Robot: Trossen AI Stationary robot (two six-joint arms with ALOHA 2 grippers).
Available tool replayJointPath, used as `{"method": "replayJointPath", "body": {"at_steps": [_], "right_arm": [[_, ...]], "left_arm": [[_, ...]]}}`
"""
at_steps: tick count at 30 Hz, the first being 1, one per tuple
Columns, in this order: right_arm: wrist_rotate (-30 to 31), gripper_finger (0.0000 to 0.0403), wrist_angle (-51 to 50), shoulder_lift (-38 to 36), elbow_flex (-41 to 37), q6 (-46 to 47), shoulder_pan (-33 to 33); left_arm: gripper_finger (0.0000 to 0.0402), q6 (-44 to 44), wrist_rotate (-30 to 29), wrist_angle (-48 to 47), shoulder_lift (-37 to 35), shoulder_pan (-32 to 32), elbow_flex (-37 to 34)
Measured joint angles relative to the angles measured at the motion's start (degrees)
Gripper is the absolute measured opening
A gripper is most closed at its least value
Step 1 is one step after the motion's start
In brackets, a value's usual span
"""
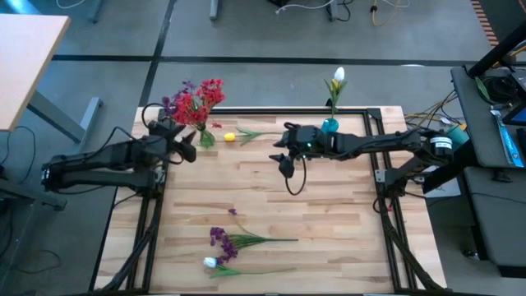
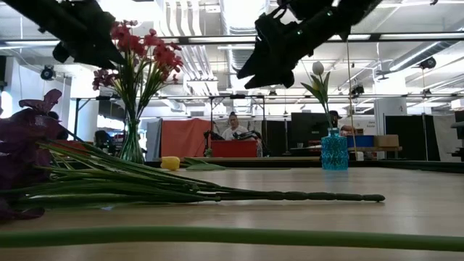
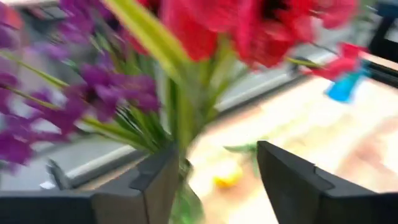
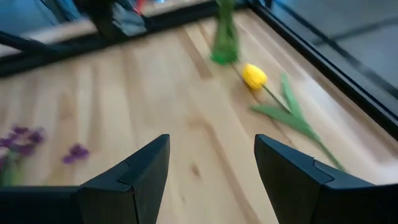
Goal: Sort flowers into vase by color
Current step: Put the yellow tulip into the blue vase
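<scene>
At the upper left of the desk [image 1: 329, 214], the left claw [image 1: 191, 146] stands open and empty just beside the green vase [image 1: 205, 137] holding red and purple flowers [image 1: 196, 100]. Right of it lies a yellow tulip [image 1: 231, 136]; the right claw [image 1: 283, 160], mid-frame, gapes empty. More purple flowers [image 1: 222, 239] lie at the lower centre.

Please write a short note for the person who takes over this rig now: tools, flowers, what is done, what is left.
Left tool: open, beside the green vase, holding nothing.
Right tool: open, empty, above the table's middle.
Done: red and purple flowers stand in the green vase; a white tulip stands in the blue vase.
Left: yellow tulip lying between the vases; purple flower and white tulip lying at the near edge.
</scene>
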Motion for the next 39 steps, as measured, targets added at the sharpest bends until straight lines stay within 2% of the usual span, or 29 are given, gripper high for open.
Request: {"method": "replayJointPath", "body": {"at_steps": [4, 9, 13, 17, 21, 25, 31, 39], "right_arm": [[1.64, 0.0226, -11.56, 2.06, 6.37, -1.41, -1.94], [0.60, 0.0226, -16.22, 6.78, 12.57, -6.83, -5.37], [-2.18, 0.0232, -19.26, 12.29, 17.29, -11.70, -7.63], [-2.35, 0.0258, -21.69, 18.12, 22.63, -15.83, -8.83], [-2.32, 0.0288, -24.51, 24.09, 28.35, -19.76, -10.01], [-2.56, 0.0297, -24.86, 29.55, 33.28, -20.75, -12.17], [-8.44, 0.0271, -29.28, 37.26, 40.49, -21.87, -15.56], [-7.98, 0.0223, -37.48, 48.04, 51.55, -23.42, -17.48]], "left_arm": [[0.0223, -9.38, 6.90, -10.78, 0.47, -0.13, 5.24], [0.0220, -16.28, 8.04, -18.03, 0.90, -2.94, 7.06], [0.0212, -16.67, 9.53, -14.94, 0.91, -7.89, 5.35], [0.0210, -17.01, 9.74, -10.38, 0.91, -14.67, 2.74], [0.0210, -20.22, 8.76, -9.13, 1.23, -21.36, 1.59], [0.0210, -20.65, 6.98, -8.01, 2.00, -26.78, 1.59], [0.0210, -20.09, 6.17, -5.69, 5.00, -32.77, 0.22], [0.0210, -18.69, 5.62, -2.24, 9.54, -34.64, -0.34]]}}
